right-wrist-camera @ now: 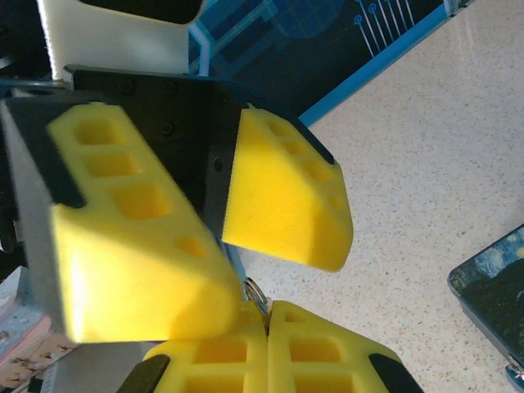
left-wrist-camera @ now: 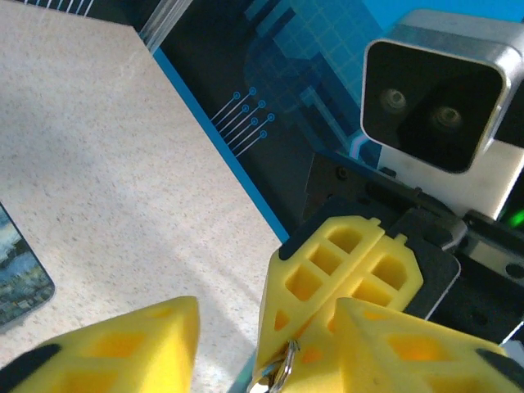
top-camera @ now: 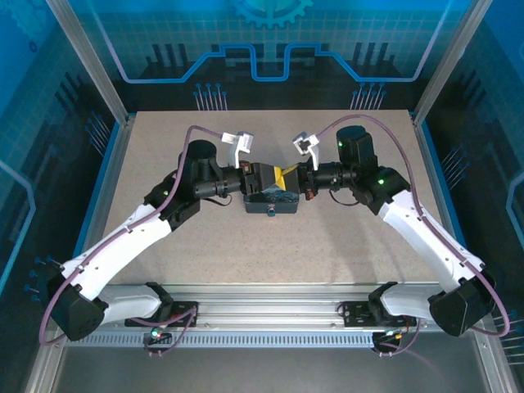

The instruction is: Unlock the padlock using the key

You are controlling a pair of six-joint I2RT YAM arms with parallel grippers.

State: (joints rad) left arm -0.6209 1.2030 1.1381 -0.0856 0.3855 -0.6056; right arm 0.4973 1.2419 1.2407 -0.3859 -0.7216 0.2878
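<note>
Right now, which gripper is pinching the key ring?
The right gripper: its yellow fingers are pressed together on the key ring, while the left gripper has its fingers apart.

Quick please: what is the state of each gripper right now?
Left gripper: open.
Right gripper: closed on the key ring.

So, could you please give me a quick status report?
Right gripper shut on key ring. Left gripper open, straddling the right's fingertips. Dark patterned box lies on table beneath, apart from both.
</note>
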